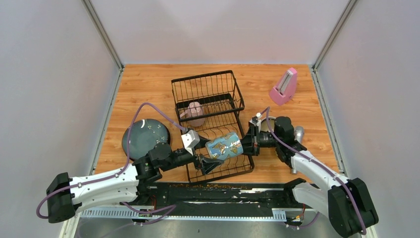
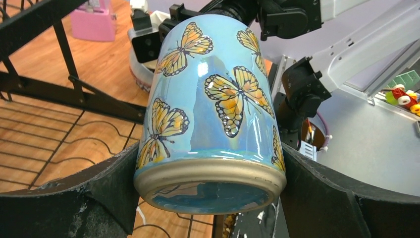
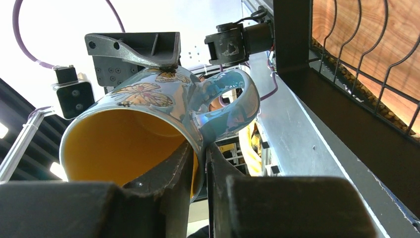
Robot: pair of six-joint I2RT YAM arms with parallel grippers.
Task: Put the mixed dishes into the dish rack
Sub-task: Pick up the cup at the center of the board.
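Closest to us, the base of the blue butterfly mug (image 2: 213,114) sits between the two fingers of the left gripper (image 2: 210,186), which press on its sides. The right gripper (image 3: 200,153) pinches the mug's rim beside the handle, one finger inside the yellow interior and one outside. So both grippers grasp the mug, and it lies on its side in the air over the low wavy tray of the dish rack (image 1: 208,89). We see a pink mug (image 1: 194,113) on the low wavy tray. A speckled plate (image 1: 146,136) rests on the table (image 1: 148,79) just left of the rack, and a pink metronome (image 1: 284,87) stands well apart at the far right.
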